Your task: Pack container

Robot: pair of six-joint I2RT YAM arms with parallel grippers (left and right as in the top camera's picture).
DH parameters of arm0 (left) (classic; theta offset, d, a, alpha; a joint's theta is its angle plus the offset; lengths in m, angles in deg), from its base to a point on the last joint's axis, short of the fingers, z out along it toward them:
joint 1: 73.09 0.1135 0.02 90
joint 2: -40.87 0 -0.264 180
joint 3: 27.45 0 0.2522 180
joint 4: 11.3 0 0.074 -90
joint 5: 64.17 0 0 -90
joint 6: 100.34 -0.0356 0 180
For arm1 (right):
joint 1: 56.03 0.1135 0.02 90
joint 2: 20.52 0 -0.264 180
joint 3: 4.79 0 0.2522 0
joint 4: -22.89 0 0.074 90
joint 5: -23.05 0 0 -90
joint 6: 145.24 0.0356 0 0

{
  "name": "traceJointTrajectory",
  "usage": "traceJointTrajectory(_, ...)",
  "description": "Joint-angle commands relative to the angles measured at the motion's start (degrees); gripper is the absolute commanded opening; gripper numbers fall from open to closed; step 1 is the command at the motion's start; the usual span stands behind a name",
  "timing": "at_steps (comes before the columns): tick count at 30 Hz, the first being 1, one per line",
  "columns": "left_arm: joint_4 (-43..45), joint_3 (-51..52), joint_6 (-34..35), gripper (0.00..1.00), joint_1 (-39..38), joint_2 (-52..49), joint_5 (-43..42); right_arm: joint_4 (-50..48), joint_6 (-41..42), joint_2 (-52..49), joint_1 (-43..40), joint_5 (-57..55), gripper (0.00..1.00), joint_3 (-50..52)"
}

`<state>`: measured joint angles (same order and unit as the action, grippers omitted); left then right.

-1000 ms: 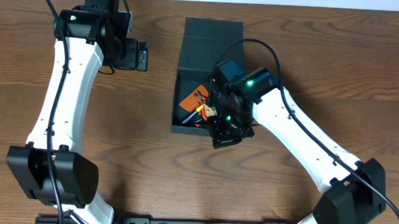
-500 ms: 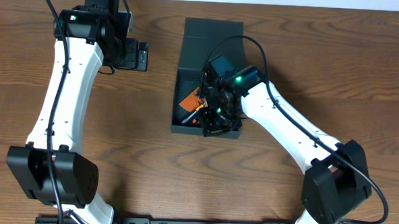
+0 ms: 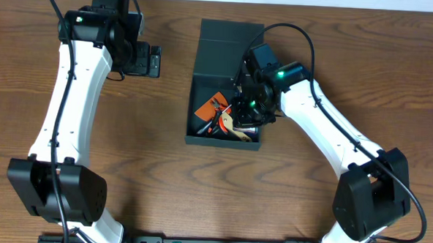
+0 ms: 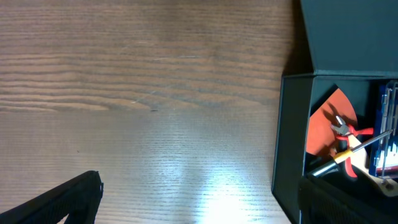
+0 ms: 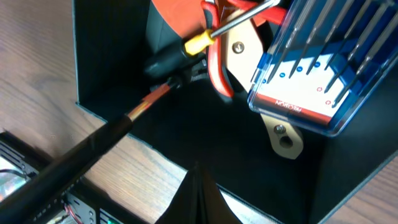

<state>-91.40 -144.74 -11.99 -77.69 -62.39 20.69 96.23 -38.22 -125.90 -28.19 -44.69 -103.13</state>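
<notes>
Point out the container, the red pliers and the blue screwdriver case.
container (image 3: 229, 40): overhead view, on its open flap lid.
red pliers (image 4: 354, 131): left wrist view, on a red handle.
blue screwdriver case (image 5: 301, 87): right wrist view, on its white label card.

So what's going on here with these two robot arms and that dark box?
Tools are being packed into the container, which sits with its lid folded back. The right gripper hangs over the box's inside, shut and holding nothing. Inside lie red-handled pliers, a screwdriver and a clear blue case of small screwdrivers. The left gripper is open and empty, off to the side over the table.
</notes>
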Motion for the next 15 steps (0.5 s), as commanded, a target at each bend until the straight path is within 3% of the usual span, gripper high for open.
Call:
traceJointTrajectory(1,-0.52,-0.68,0.26,0.99,0.2,0.2,0.5,0.94,-0.22,0.09,1.11,2.01,0.01,-0.61)
traceJointTrajectory(7,-0.46,-0.68,0.26,0.99,0.2,0.2,0.52,7.5,-1.51,2.82,3.04,-0.28,0.01,-9.4)
traceJointTrajectory(15,-0.22,-0.68,0.24,0.99,0.2,0.2,0.52,16.41,-11.76,7.02,4.66,2.03,0.01,-26.86)
